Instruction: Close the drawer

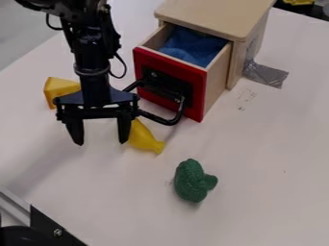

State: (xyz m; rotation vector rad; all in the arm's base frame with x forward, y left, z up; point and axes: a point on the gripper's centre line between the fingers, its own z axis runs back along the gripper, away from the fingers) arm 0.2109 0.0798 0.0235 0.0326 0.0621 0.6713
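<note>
Green and bumpy, a toy (191, 180) lies nearest. Beyond, my claw (100, 142) hangs wide open, gripping nothing, beside the black handle (168, 122); contact I can't tell. The red-fronted drawer (146, 67) juts from its wooden cabinet (218, 15) toward lower left, long axis slanting up rightward.

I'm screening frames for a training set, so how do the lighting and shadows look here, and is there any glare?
Camera view: soft, diffuse light; a faint, blurry-edged shadow on the tabletop to the lower left of the gripper; a small dark one under the green toy; shading inside the open drawer; no harsh glare on the tabletop.
</note>
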